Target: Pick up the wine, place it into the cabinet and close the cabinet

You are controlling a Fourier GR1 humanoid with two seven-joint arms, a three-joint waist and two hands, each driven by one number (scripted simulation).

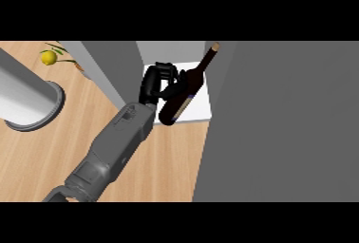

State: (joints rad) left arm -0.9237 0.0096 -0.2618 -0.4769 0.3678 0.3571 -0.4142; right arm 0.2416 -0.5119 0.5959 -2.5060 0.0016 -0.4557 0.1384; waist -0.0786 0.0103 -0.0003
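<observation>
The wine bottle [188,90] is dark with a tan cap. It leans with its neck pointing up and to the right, its base low over the cabinet's white floor [200,113]. My left hand [153,83] is shut on the bottle's body from the left, and its fingers curl over the top. The forearm runs down to the lower left. Whether the base touches the floor is hidden. The cabinet's grey door [280,123] stands open and fills the right side. My right hand is not in view.
The cabinet's grey left wall [112,66] stands just left of my hand. A lemon [48,57] with leaves lies on the wooden counter [77,128] at the far left. A large grey cylinder [28,102] on a round base stands at the left edge.
</observation>
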